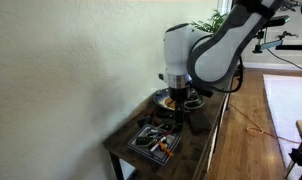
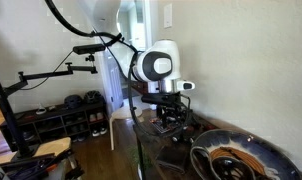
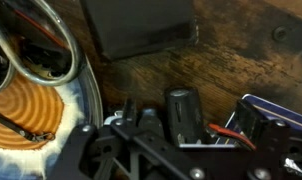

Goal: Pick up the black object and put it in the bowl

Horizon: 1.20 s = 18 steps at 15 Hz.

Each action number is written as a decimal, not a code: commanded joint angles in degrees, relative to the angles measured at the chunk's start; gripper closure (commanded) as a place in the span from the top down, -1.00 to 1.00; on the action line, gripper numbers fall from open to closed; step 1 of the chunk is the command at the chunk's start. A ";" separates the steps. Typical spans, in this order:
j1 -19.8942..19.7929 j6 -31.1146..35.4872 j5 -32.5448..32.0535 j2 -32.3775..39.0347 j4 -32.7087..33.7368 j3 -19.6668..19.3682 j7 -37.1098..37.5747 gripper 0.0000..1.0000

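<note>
The fingers are held spread, with nothing seen between them, above the dark wooden desk. The flat black rectangular object, not the thing to be picked, lies on the desk ahead of them at the top of the wrist view, its long axis across that view. The wide shallow bowl with dark blue and white rim and orange-brown inside is set near it, at that view's left edge. In both exterior views the bowl is shown, and the flat black object can be made out.
</note>
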 commanded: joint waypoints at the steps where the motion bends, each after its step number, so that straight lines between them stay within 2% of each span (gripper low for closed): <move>1: -0.28 1.30 0.03 1.23 0.46 -0.13 -4.74 1.00; 12: -1.33 0.22 2.17 5.93 4.33 1.14 -11.32 1.00; 13: -1.44 0.00 2.41 6.37 4.82 1.26 -11.61 0.95; 14: -1.55 -0.09 2.62 6.74 5.16 1.38 -11.90 0.64; 15: -1.67 -0.16 2.82 7.07 5.59 1.49 -12.26 0.45; 16: -1.81 -0.20 2.95 7.36 5.95 1.61 -12.54 0.40; 18: -2.02 -0.21 3.03 7.56 6.47 1.63 -12.68 0.12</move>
